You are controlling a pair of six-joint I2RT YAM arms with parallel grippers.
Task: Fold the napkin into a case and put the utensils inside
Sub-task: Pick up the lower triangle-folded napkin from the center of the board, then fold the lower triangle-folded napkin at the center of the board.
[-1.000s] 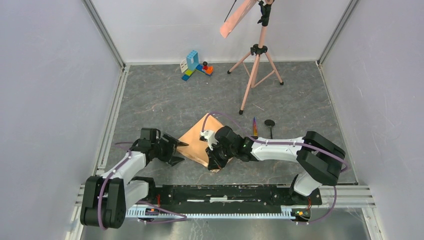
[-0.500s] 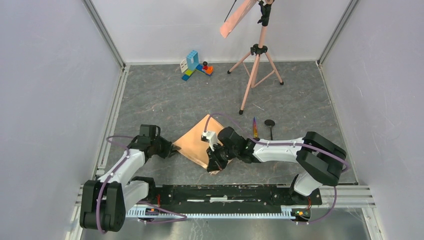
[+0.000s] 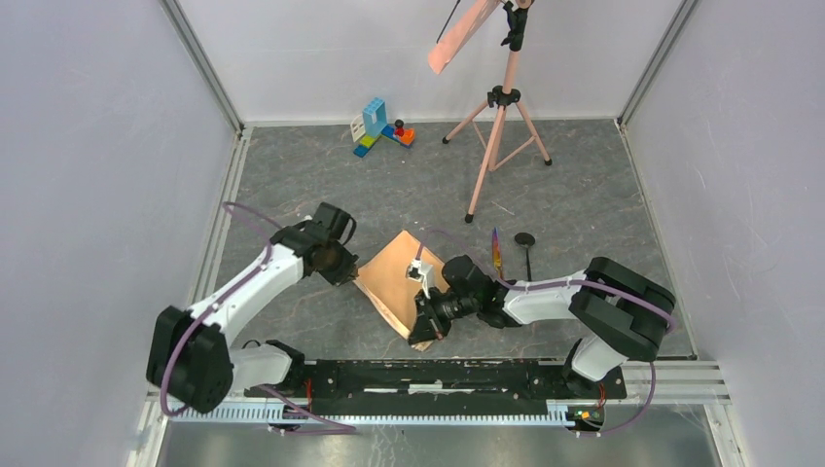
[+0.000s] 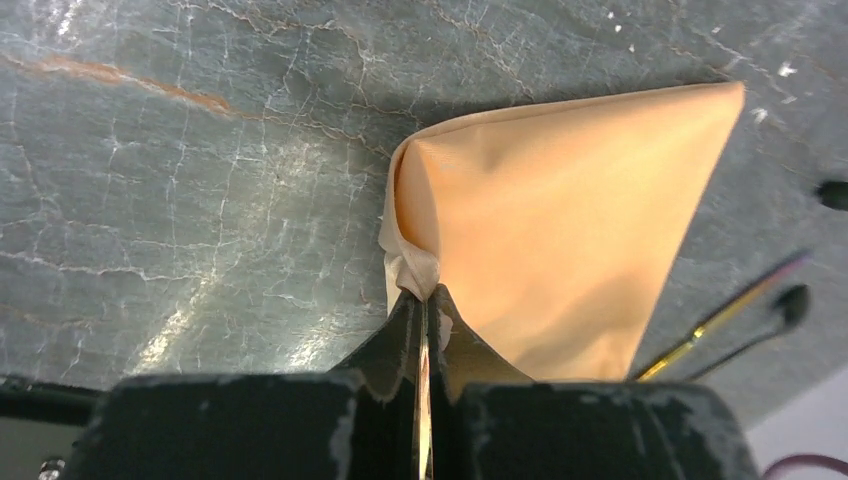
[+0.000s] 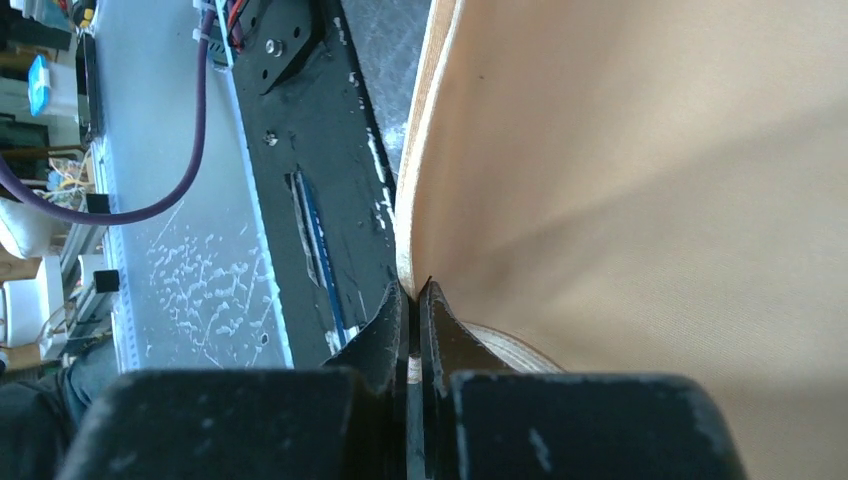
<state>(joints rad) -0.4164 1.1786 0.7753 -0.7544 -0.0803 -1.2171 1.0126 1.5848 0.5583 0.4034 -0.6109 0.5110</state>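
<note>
The peach-tan napkin (image 3: 397, 280) lies folded as a slanted rectangle in the middle of the grey floor. My left gripper (image 3: 347, 274) is shut on its left corner, and the left wrist view shows that corner bunched between the jaws of the gripper (image 4: 425, 296), with the napkin (image 4: 570, 220) spreading beyond. My right gripper (image 3: 425, 329) is shut on the napkin's near edge; its wrist view shows the cloth (image 5: 650, 170) pinched in the gripper (image 5: 413, 291). Two utensils lie right of the napkin: an iridescent purple-gold one (image 3: 496, 247) and a thin black one with a round end (image 3: 525, 242). No case is in view.
A pink tripod (image 3: 496, 136) carrying a salmon strip stands at the back. Toy blocks (image 3: 381, 126) sit near the back wall. The black mounting rail (image 3: 438, 375) runs along the near edge. Side walls close in left and right.
My left gripper, open and left of the napkin a second ago, has closed on its left corner and moved farther back. The right gripper has shifted slightly nearer, still gripping.
</note>
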